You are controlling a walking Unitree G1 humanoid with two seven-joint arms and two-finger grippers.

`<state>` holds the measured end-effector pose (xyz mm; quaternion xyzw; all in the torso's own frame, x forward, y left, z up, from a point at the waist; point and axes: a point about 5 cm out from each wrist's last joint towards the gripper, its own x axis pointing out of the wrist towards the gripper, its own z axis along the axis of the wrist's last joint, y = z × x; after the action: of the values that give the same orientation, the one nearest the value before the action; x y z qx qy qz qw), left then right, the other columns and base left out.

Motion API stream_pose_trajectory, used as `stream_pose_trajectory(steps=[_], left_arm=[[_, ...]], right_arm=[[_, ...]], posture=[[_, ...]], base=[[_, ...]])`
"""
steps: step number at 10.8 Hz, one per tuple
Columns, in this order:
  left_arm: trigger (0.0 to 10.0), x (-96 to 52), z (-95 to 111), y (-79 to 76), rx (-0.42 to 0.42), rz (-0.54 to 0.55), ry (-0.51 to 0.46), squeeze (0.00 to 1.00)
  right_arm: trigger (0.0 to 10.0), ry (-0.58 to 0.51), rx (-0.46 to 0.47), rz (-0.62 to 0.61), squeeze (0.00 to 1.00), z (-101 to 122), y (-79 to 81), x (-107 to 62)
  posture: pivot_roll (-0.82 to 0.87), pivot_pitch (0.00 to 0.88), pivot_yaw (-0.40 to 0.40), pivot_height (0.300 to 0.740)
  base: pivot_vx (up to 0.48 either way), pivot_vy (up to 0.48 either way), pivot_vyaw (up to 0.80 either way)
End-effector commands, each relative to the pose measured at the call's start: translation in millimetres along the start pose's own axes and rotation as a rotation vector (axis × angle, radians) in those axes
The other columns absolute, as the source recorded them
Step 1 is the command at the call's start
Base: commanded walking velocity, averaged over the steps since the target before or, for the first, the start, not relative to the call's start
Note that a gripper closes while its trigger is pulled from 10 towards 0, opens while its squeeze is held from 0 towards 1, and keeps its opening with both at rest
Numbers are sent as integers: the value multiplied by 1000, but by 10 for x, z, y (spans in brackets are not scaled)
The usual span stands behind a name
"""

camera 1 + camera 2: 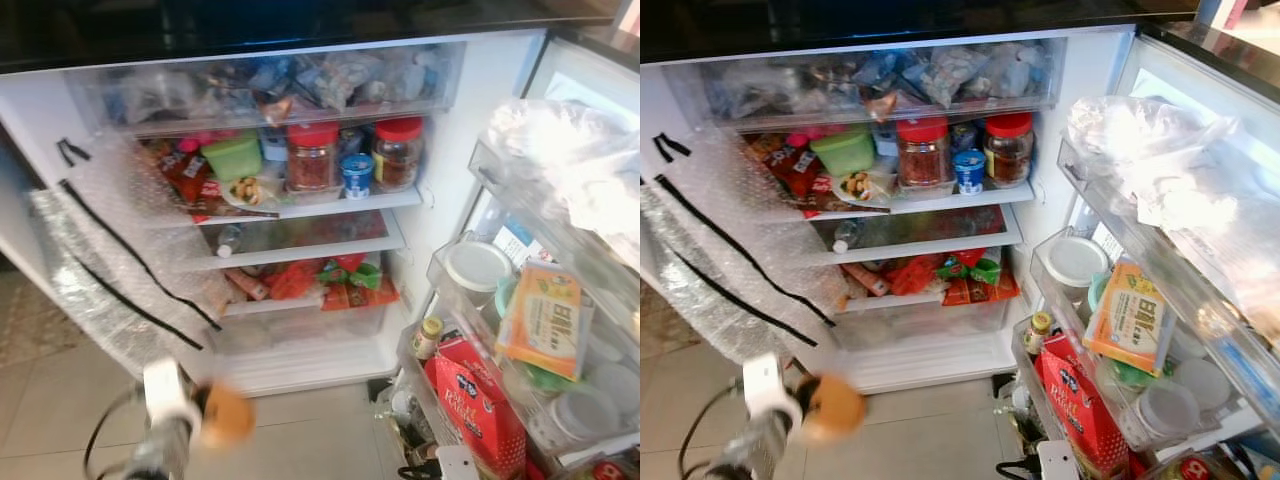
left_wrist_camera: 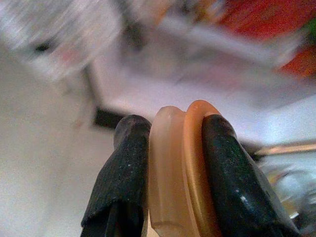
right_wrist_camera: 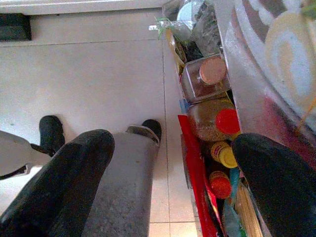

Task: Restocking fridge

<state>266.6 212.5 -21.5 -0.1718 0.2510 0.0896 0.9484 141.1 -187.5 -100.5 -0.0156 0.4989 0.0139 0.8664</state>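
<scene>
Left wrist view shows the left tool (image 2: 170,168) squeezing a smooth orange lid (image 2: 185,173) with a pale rim. It looks round and blurry before the open fridge (image 1: 300,210). The right tool (image 3: 168,182) is spread wide, holding nothing.

A home kitchen; open fridge (image 1: 480,110) crammed with jars (image 1: 313,155), tiled floor (image 1: 60,400).

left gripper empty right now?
No. In the left wrist view the left gripper is shut on an orange item, pinched between its two black fingers.
</scene>
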Motion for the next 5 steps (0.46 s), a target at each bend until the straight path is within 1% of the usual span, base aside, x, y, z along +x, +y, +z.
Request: stream_pose_trajectory(steps=[1,2,3,4,5], left_arm=[[10000,27,123,-57,-53,-49,-68,0],[10000,68,349,-248,-177,-168,-171,0],[10000,59,413,-346,-209,-234,-203,0],[10000,35,400,-413,-229,-262,-219,0],[10000,-5,374,-515,-245,-304,-242,0]], right_arm=[[10000,7,13,-5,0,-37,-3,-8],[10000,6,13,-3,0,-33,10,-5],[10000,6,9,1,0,-28,23,-3],[10000,6,4,6,0,-25,38,0],[10000,5,1,12,0,-13,72,6]], posture=[[-144,64,12,740],[-146,65,14,740],[-144,63,16,740],[-149,64,17,740],[-151,65,16,740]], base=[[0,0,0],[0,0,0],[0,0,0],[0,0,0],[0,0,0]])
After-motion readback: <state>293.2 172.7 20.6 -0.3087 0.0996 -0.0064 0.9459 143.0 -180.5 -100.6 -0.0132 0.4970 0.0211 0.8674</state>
